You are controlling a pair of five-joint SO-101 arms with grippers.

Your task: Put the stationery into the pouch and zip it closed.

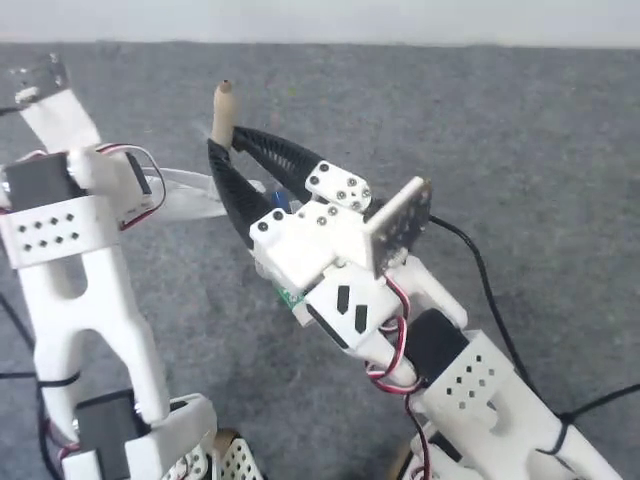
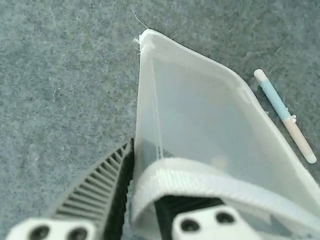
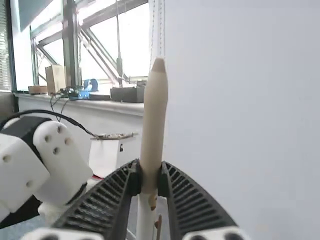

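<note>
Centrally, in the high view, my right gripper (image 1: 226, 142) stands over the grey mat (image 1: 520, 140), a little left of the middle and toward the far side. Its black ribbed jaws are closed tight on a beige pen (image 1: 223, 112). They clamp the barrel near its middle, and about half of its length sticks out beyond the fingertips.

Right wrist view: the same gripper (image 3: 148, 172) has its two fingers pressed against either side of the pen (image 3: 152, 115). The tapered tip points up and away from the wrist, toward the wall and windows of the room behind.

Left wrist view: my left gripper (image 2: 143, 182) has hold of the pouch (image 2: 200, 120) at its open mouth. One finger lies outside the translucent wall and the other inside, under the white zip band, so the jaws are nearly closed with the wall pinched between them. The pouch is held up off the mat, extending away from the gripper.

High view again: the pouch (image 1: 190, 195) shows as a pale strip between my two arms. A second pen (image 2: 283, 114), blue and beige, lies on the mat just beside the pouch, outside it and not touching it.
</note>
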